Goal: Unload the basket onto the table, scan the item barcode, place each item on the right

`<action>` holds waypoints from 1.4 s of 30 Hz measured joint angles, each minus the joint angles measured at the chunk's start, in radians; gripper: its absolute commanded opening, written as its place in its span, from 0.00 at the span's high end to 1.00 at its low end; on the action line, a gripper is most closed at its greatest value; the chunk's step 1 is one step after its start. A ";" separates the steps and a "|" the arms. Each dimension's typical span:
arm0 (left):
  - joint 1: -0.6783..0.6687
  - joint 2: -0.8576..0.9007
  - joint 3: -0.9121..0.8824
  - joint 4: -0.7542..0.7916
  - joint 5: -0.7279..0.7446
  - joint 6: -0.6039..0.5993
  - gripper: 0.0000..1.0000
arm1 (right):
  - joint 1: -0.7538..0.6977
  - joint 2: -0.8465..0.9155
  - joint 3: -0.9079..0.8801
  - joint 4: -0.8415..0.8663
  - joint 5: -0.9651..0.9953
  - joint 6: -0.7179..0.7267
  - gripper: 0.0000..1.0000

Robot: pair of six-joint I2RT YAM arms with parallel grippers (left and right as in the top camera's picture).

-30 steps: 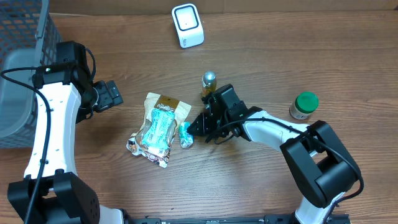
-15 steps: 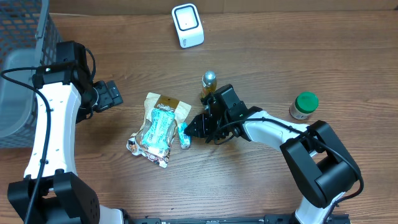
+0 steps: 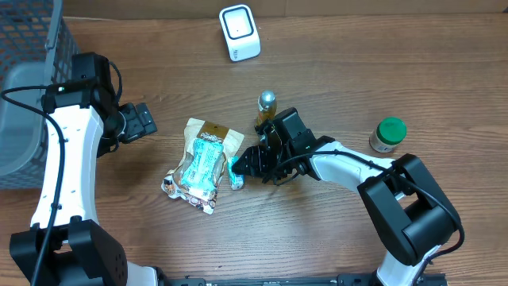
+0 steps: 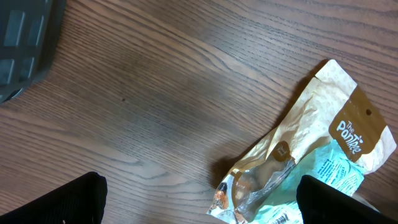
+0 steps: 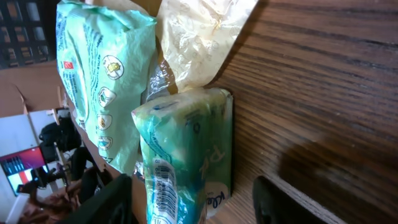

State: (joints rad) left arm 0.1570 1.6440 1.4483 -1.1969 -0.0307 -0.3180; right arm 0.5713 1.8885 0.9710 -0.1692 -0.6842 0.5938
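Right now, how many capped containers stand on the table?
2. A small silver-capped bottle stands near centre, in front of the white scanner; a green-lidded jar stands far right. The wire basket at left could hide others.

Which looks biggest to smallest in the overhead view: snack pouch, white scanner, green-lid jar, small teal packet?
1. snack pouch, clearly the largest
2. white scanner
3. green-lid jar, somewhat smaller than the scanner
4. small teal packet, smallest

All four sit on the table, so nearness to the camera hardly skews this.
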 measured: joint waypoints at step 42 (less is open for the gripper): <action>0.000 0.000 0.000 0.000 0.000 0.000 0.00 | 0.316 -0.239 0.362 -0.634 0.684 -0.070 0.21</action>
State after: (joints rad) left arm 0.1570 1.6440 1.4483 -1.1969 -0.0307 -0.3180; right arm 0.8871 1.6493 1.3331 -0.8032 -0.0002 0.5236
